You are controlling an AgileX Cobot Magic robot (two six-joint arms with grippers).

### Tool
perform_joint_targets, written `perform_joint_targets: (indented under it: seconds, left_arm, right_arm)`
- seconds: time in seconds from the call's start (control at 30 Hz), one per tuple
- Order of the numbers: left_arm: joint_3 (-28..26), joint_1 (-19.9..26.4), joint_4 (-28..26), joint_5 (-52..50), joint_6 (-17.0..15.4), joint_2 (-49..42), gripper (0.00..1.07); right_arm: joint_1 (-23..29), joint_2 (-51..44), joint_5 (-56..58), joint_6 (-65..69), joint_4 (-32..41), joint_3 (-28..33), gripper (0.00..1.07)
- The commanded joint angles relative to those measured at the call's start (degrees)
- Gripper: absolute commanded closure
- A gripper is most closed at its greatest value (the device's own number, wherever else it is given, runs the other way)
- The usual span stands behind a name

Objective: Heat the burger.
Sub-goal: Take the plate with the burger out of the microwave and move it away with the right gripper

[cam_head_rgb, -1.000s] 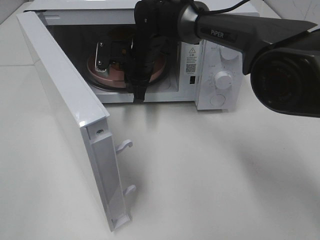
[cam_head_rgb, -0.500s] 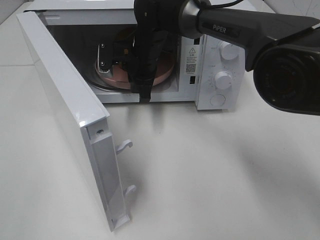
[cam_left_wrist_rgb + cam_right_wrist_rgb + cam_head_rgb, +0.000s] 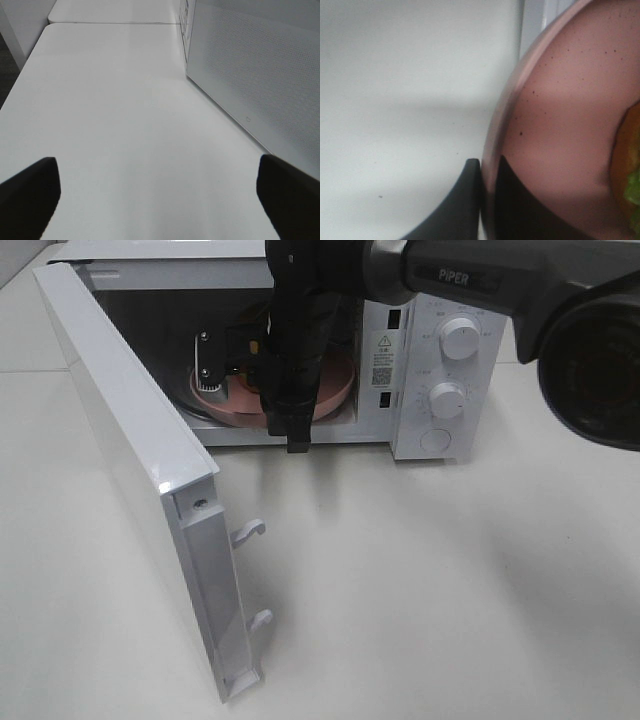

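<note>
- The right gripper (image 3: 482, 200) is pinching the rim of the pink plate (image 3: 335, 395), one finger on each side of the edge, as the right wrist view is showing.
- The plate is sitting inside the microwave (image 3: 440, 360), within the open cavity, with the right arm (image 3: 300, 330) reaching in over it.
- The burger (image 3: 627, 165) is lying on that plate inside the microwave; only its orange edge with a bit of green is showing in the right wrist view, and the arm is hiding it from the high camera.
- The microwave door (image 3: 130, 460) is standing wide open, swung out in front of the microwave over the counter (image 3: 450, 590).
- The left gripper (image 3: 155, 200) is hanging spread and empty beside the microwave door.
- Judging by this, the unloading step is under way: the plate is being taken out of the cavity.
- The next move is likely calling for keeping hold of the rim and drawing the plate with the burger clear of the microwave.
</note>
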Motion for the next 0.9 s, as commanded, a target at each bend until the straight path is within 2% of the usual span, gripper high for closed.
perform_joint_targets:
  seconds: [0.03, 0.17, 0.23, 0.33, 0.4, 0.53, 0.57, 0.63, 0.67, 0.73, 0.77, 0.9]
  left_arm:
    - [-0.06, 0.17, 0.06, -0.06, -0.29, -0.23, 0.06]
    - [-0.06, 0.17, 0.06, -0.06, -0.29, -0.23, 0.06]
    - [-0.06, 0.17, 0.06, -0.06, -0.29, -0.23, 0.06]
    - [-0.06, 0.17, 0.06, -0.06, -0.29, -0.23, 0.06]
    - [-0.06, 0.17, 0.06, -0.06, -0.29, -0.23, 0.06]
    - [-0.06, 0.17, 0.06, -0.06, -0.29, -0.23, 0.06]
    - [-0.06, 0.17, 0.06, -0.06, -0.29, -0.23, 0.06]
    - [-0.06, 0.17, 0.06, -0.06, -0.29, -0.23, 0.06]
    - [-0.06, 0.17, 0.06, -0.06, -0.29, -0.23, 0.06]
    - [-0.06, 0.17, 0.06, -0.06, -0.29, -0.23, 0.06]
    - [-0.06, 0.17, 0.06, -0.06, -0.29, -0.23, 0.06]
    - [-0.06, 0.17, 0.06, -0.06, -0.29, -0.23, 0.06]
  right_arm:
    - [0.17, -2.75, 0.52, 0.57, 0.00, 6.36, 1.07]
    - [0.17, -5.50, -1.32, 0.69, -0.06, 10.43, 1.07]
    - [0.17, -9.22, -5.16, 1.09, -1.09, 16.16, 1.07]
    - [0.17, -10.26, -6.36, 1.09, -1.32, 17.82, 1.07]
    - [0.17, -13.69, -9.05, 1.09, -1.38, 23.20, 1.07]
    - [0.17, -16.10, -10.89, 1.49, -1.55, 26.36, 1.07]
    - [0.17, -17.88, -12.78, 2.86, -1.95, 28.88, 1.07]
    - [0.17, -18.79, -13.87, 3.38, -2.18, 29.97, 1.07]
    - [0.17, -20.68, -16.10, 4.13, -2.58, 33.00, 1.07]
    - [0.17, -21.43, -16.90, 4.13, -2.64, 34.21, 1.07]
    - [0.17, -23.20, -18.74, 4.13, -2.64, 36.96, 1.07]
    - [0.17, -25.55, -20.97, 3.95, -2.69, 40.22, 1.07]
